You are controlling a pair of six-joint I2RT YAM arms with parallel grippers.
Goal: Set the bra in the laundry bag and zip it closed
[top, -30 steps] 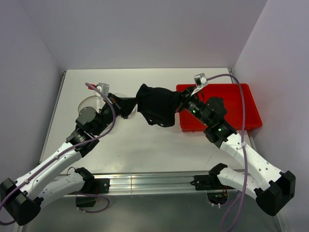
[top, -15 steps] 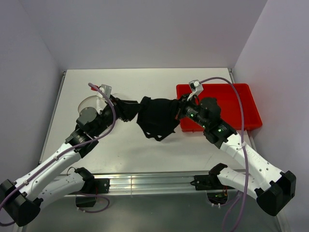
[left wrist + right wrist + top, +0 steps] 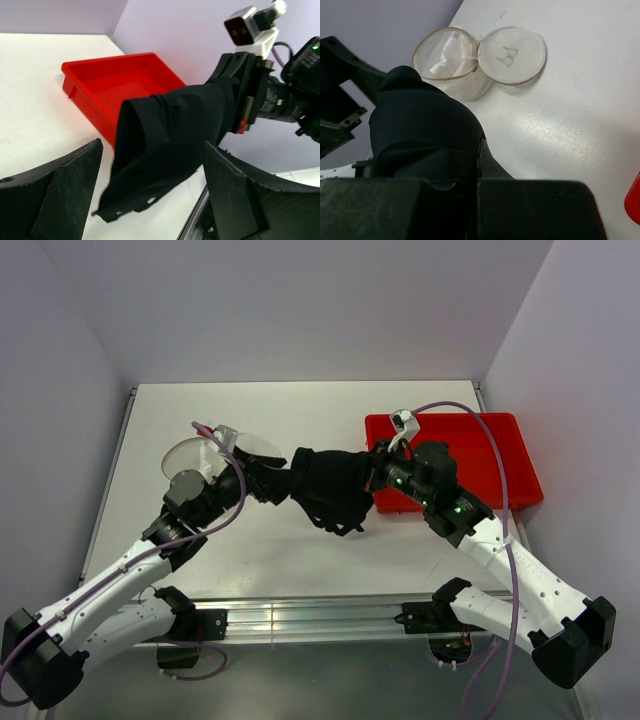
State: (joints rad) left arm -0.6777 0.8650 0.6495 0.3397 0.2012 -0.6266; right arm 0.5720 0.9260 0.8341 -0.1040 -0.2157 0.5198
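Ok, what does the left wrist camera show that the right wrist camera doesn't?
Only the left wrist view shows more than a sliver of the red bin. Only the right wrist view shows the mesh laundry bag, unzipped, its round lid flipped open beside it. Both show the black bra, gripped by the right end effector, and the white table.

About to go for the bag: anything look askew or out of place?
Nothing spilled or damaged. The bra hangs bunched from the shut right gripper alone; the left gripper is open, gripping nothing. The bag stands open, lid flipped flat beside it.
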